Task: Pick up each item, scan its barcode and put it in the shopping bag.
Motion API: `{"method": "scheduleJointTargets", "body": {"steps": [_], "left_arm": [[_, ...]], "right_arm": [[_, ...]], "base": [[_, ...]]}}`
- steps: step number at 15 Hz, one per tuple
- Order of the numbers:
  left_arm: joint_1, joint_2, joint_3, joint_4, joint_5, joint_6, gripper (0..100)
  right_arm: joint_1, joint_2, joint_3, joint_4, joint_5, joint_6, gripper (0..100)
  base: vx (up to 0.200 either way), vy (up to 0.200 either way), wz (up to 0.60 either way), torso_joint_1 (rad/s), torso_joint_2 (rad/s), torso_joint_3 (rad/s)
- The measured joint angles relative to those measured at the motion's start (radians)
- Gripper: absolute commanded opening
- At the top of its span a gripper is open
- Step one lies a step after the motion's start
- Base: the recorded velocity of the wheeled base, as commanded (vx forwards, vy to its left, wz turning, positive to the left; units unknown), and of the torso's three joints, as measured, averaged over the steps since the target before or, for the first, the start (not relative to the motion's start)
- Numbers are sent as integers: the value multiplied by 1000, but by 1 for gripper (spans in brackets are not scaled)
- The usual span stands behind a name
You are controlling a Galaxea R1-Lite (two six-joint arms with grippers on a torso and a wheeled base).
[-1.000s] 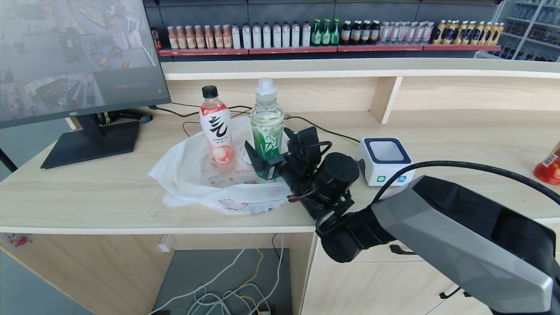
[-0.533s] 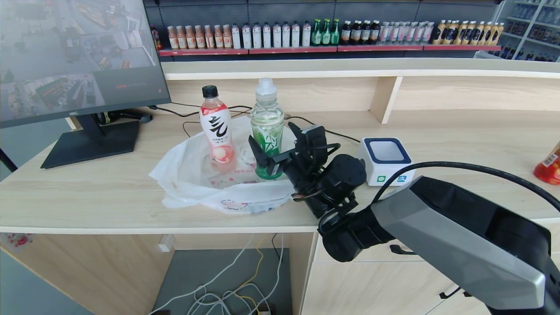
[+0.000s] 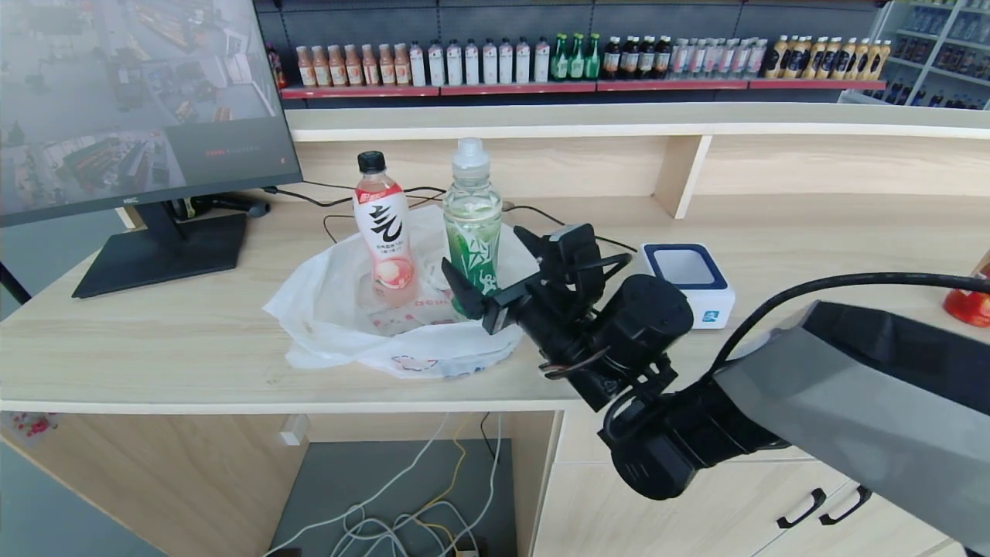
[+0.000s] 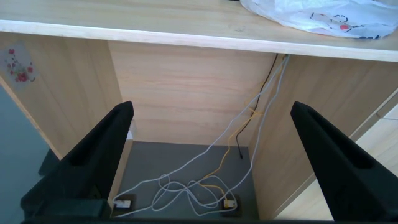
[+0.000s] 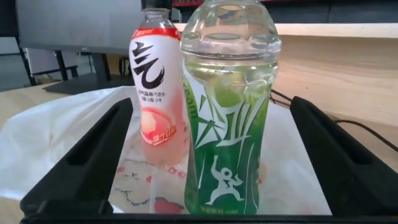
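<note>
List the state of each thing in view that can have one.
pink bottle: capped, upright on the shopping bag.
green bottle: capped, upright on the bag.
shopping bag: spread open on the counter.
monitor: switched on.
right gripper: open, touching neither bottle.
left gripper: open, empty, in front of the counter.

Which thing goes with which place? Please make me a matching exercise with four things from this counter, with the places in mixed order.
Things:
1. pink bottle
2. green bottle
3. scanner
4. red bottle

Places:
A. at the far right of the counter, cut off by the view's edge
B. standing on the shopping bag, just in front of the open right end effector
C. standing on the shopping bag, on the side nearer the monitor
D. on bare counter, to the right of the shopping bag

Pairs: 1-C, 2-B, 3-D, 4-A.
</note>
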Motion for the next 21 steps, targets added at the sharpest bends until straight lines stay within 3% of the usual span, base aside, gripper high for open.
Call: {"method": "scheduleJointTargets", "body": {"steps": [5, 11, 14, 17, 21], "left_arm": [[0, 0, 0, 0, 0, 1, 100], [0, 0, 0, 0, 0, 1, 100], [0, 0, 0, 0, 0, -1, 100], [0, 0, 0, 0, 0, -3, 100], [0, 0, 0, 0, 0, -6, 100]], "right_arm": [[15, -273, 415, -23, 14, -2, 100], [33, -542, 750, -29, 19, 73, 100], [33, -637, 839, -29, 18, 100, 100], [13, -669, 856, -29, 17, 98, 100], [1, -666, 867, -28, 17, 96, 100]], "base": [[0, 0, 0, 0, 0, 0], [0, 0, 0, 0, 0, 0], [0, 0, 0, 0, 0, 0], [-200, 0, 0, 2, -1, 1], [0, 0, 0, 0, 0, 0]]}}
